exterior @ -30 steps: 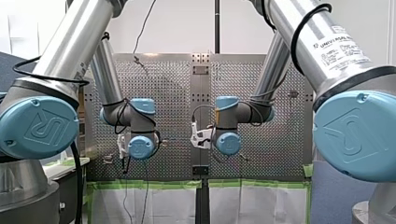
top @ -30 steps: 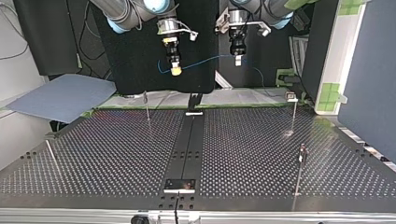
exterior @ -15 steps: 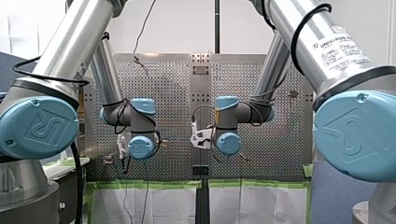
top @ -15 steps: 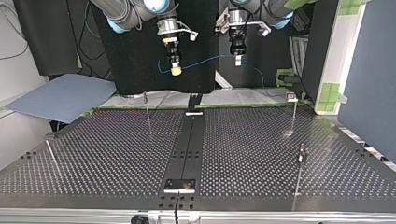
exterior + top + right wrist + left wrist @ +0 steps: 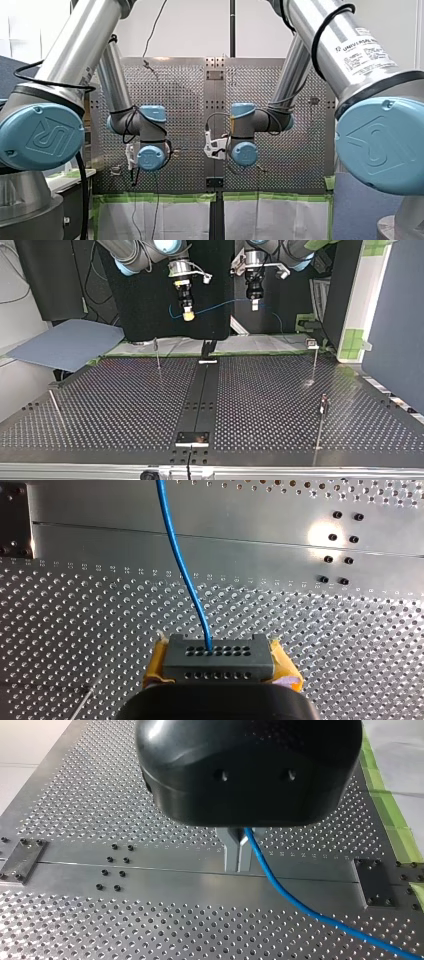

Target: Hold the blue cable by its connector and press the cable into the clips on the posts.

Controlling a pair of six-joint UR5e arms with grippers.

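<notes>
While both arms hang well above the perforated counter (image 5: 125, 405), my right claw (image 5: 218, 666) is clamped on the dark connector (image 5: 218, 652), whose holed face shows between the yellow pads (image 5: 156, 662). The blue cable (image 5: 180, 565) leaves one of those holes and runs straight ahead of the claw, over the counter's plain centre strip. My left claw (image 5: 238, 867) has its metal fingers (image 5: 231, 852) pinched together on the same cable, which comes out beside them and curves away beneath the claw.

In the top view both claws sit in the upper middle of the frame, my right one left of centre and my left one right of centre. The cable is strung between them in a shallow arc. A short bend of blue shows just left of the right claw, and the rest drops away below the left claw toward the right. Thin posts (image 5: 157, 354) stand on the counter, well apart from the cable: one upper left of centre, one at the upper right, one at the lower right.
</notes>
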